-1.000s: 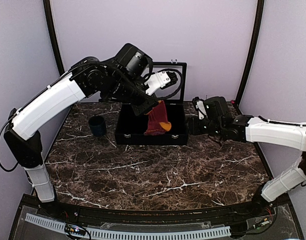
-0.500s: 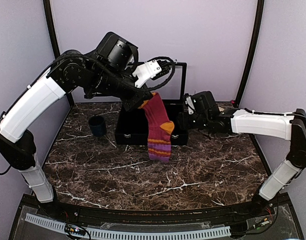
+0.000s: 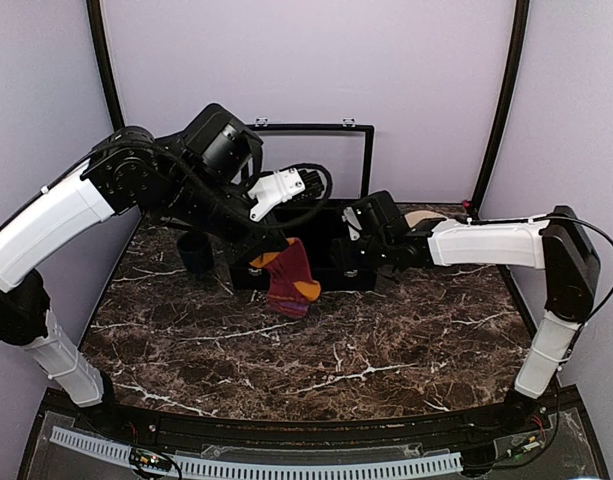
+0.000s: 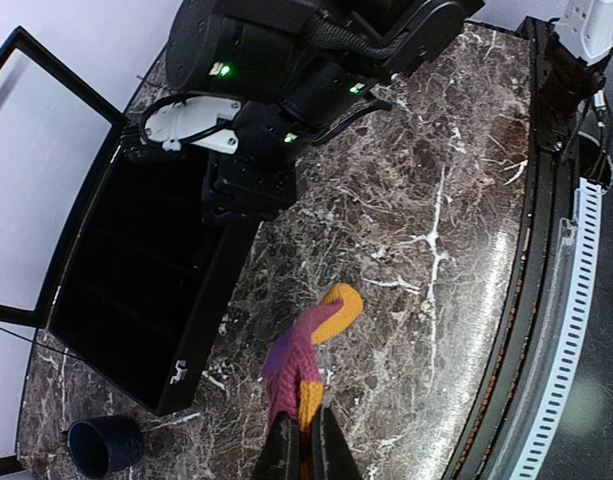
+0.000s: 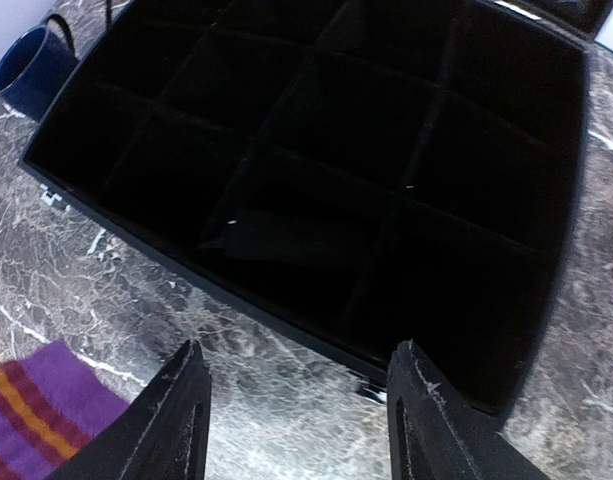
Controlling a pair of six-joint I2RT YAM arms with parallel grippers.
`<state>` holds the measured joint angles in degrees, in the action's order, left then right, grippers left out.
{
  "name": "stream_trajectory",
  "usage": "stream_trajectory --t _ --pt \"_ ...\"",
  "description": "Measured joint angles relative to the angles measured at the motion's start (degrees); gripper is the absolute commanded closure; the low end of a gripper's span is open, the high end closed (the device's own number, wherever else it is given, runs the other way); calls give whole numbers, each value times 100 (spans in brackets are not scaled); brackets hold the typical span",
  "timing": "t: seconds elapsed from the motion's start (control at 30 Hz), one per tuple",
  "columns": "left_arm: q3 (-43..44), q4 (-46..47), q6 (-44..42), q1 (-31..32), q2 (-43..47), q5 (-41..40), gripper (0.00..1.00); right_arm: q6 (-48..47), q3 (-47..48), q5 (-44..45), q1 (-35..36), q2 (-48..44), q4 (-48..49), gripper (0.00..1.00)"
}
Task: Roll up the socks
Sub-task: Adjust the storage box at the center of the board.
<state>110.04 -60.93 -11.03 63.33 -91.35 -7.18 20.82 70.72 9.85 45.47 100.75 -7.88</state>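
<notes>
Rolling looks unstarted. The left gripper (image 4: pixel 304 445) is clamped on one orange end of the maroon-red, purple-banded fabric sock (image 3: pixel 289 285), which hangs just near of the black divided case (image 3: pixel 244 272), long axis nearly upright, banded end down in the air above the marbled surface (image 3: pixel 386 350). The right gripper (image 5: pixel 298 352) hovers with fingers apart over the case; the black sock cannot be made out.

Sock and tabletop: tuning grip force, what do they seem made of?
The sock looks like soft matte knit: it droops and folds from the left gripper. The tabletop looks like polished dark marble, or a marble-look laminate: white veins, glossy sheen.
</notes>
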Motion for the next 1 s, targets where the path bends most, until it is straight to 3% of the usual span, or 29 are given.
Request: stream_trajectory --t 0.37,1.0 --pt "-208 -280 227 109 417 564 100 216 332 -291 269 601 24 45" --pt "-297 -549 225 136 367 881 100 378 560 -616 446 1333 144 45"
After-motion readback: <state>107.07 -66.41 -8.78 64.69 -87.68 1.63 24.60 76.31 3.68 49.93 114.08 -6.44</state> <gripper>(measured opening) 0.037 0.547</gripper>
